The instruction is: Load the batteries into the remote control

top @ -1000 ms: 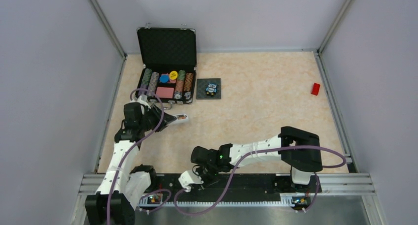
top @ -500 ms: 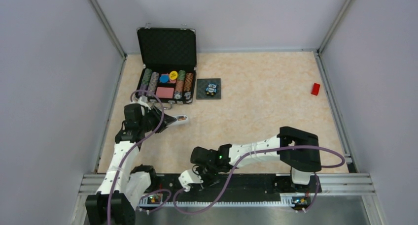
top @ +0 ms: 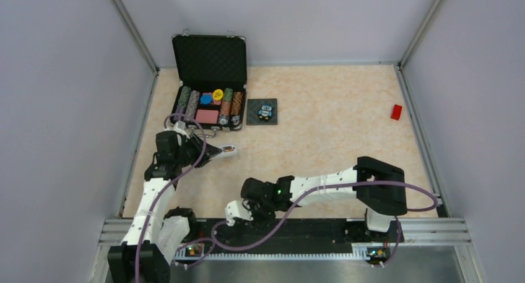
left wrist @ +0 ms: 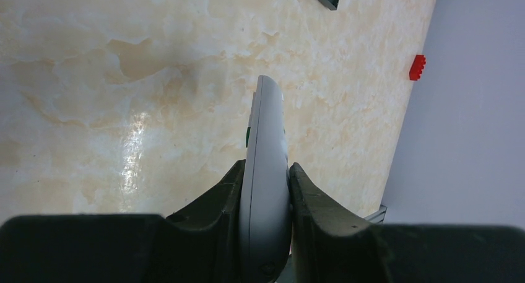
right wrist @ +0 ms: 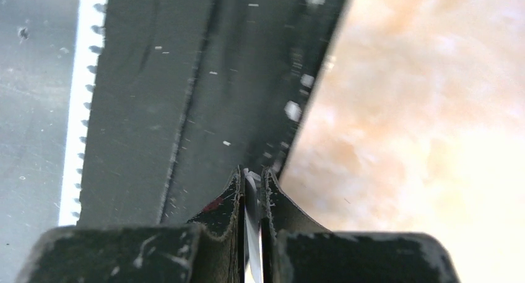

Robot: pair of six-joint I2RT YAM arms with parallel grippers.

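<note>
The white remote control hangs above the table's left part, edge-on in the left wrist view. My left gripper is shut on its near end. A small orange and dark spot shows at the remote's far tip, too small to tell whether it is the batteries. My right gripper is low at the table's near edge, partly over the black rail. Its jaws are shut on a thin white piece. No loose battery shows on the table.
An open black case of poker chips stands at the back left, with a dark owl tile next to it. A small red block lies at the far right. The metal rail runs along the near edge.
The right wrist and the white piece at its tip have shifted a little away from the rail toward the table. The left arm and the remote have not moved.
</note>
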